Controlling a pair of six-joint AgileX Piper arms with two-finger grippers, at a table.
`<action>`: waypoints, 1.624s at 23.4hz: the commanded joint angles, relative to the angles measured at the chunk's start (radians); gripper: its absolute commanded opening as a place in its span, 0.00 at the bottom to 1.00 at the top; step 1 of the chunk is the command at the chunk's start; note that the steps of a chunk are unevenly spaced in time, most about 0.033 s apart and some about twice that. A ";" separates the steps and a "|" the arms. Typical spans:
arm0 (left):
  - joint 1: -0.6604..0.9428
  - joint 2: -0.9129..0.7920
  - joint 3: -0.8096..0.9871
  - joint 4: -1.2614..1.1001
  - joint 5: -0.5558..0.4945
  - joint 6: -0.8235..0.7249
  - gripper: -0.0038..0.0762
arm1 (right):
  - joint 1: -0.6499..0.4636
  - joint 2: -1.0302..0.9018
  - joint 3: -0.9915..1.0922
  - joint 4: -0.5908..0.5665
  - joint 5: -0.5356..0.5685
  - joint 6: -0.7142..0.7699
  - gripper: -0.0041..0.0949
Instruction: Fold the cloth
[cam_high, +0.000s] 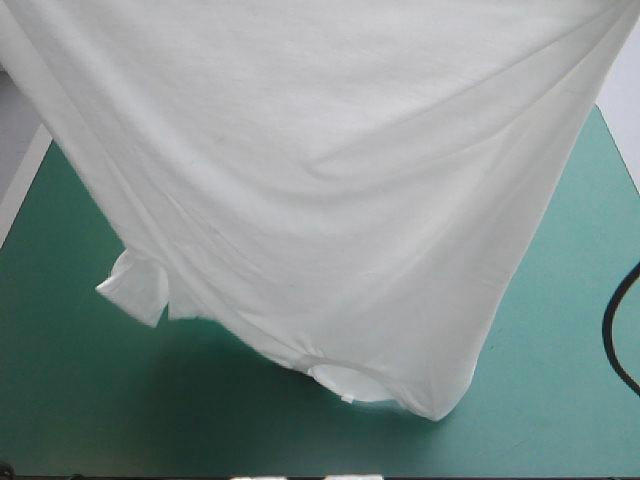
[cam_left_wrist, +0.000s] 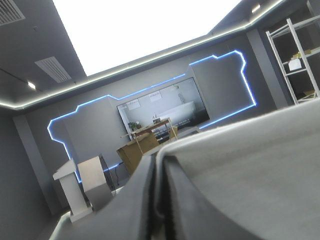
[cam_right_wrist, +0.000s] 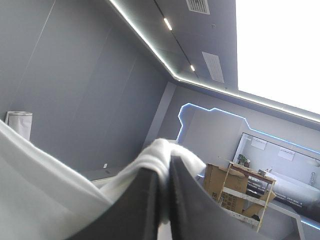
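Observation:
The white T-shirt (cam_high: 320, 200) hangs lifted above the teal-green table (cam_high: 70, 400) and fills most of the high view. Its top runs out of that view, so neither gripper shows there. The collar (cam_high: 340, 378) hangs lowest, near the table's front, and one short sleeve (cam_high: 135, 287) dangles at the left. In the left wrist view my left gripper (cam_left_wrist: 158, 157) is raised, its fingers all but shut, with shaded cloth (cam_left_wrist: 265, 165) draped beside them. My right gripper (cam_right_wrist: 165, 167) is also raised and shut, a white bunch of the T-shirt (cam_right_wrist: 161, 150) squeezed out at its tips.
Bare teal-green cover shows below the hanging shirt along the front (cam_high: 200, 430) and at the right side (cam_high: 570, 300). The table's left edge (cam_high: 25, 185) runs diagonally at the far left.

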 joint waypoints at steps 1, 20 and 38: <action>-0.002 0.042 -0.008 -0.010 -0.056 -0.007 0.08 | -0.001 0.054 -0.013 -0.029 -0.096 0.005 0.03; 0.341 0.434 -0.268 -0.321 -0.289 0.023 0.08 | -0.094 0.724 -0.661 0.011 -0.200 0.058 0.02; 0.338 0.494 0.466 -0.348 0.133 0.028 0.07 | -0.102 0.783 -0.133 0.014 0.305 0.105 0.03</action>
